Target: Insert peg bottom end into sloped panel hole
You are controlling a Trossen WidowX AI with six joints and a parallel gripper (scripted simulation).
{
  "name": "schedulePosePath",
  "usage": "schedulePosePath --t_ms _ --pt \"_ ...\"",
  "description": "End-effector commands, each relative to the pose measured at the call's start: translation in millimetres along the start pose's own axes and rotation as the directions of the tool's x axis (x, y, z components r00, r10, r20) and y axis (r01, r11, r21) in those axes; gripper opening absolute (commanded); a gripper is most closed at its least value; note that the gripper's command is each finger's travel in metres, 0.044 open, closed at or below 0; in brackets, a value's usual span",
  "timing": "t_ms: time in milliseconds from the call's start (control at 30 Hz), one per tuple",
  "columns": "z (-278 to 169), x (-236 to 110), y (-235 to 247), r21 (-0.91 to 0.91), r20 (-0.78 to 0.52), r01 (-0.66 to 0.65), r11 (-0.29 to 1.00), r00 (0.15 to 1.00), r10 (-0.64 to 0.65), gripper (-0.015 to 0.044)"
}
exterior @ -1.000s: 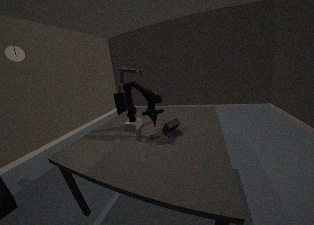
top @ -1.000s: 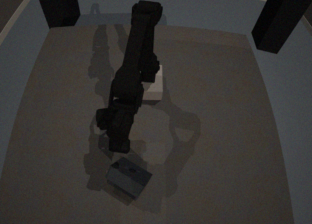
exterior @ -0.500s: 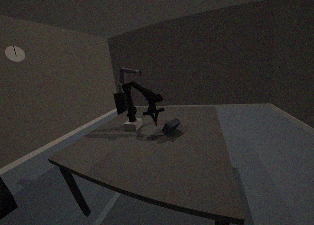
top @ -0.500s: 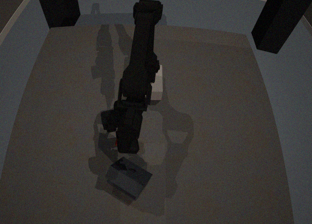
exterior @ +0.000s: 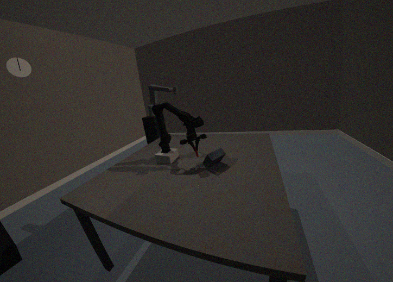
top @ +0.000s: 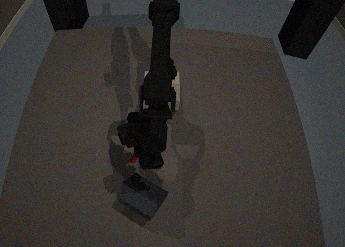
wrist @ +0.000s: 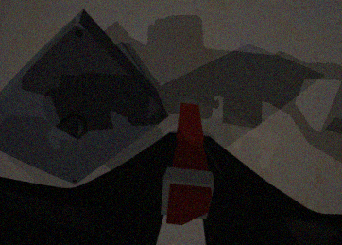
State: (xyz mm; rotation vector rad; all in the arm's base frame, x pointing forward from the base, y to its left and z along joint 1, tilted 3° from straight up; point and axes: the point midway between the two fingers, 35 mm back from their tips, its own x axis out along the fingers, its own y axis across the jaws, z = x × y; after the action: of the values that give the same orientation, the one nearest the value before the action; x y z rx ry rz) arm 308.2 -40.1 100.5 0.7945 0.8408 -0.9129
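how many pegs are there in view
1. The red peg is clamped in the gripper, held above the table, short of the sloped panel. The dim light might hide others.
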Motion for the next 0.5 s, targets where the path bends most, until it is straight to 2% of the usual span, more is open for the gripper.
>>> schedulePosePath --t_ms 0,467 --pt "-2.6 -1.6 0.4 -0.035 0.016 -0.013 0.999 1.0 0.013 0.0" --pt "-13.1 -7.5 7.4 -0.15 0.067 -0.058 0.987 0.995 0.069 0.0"
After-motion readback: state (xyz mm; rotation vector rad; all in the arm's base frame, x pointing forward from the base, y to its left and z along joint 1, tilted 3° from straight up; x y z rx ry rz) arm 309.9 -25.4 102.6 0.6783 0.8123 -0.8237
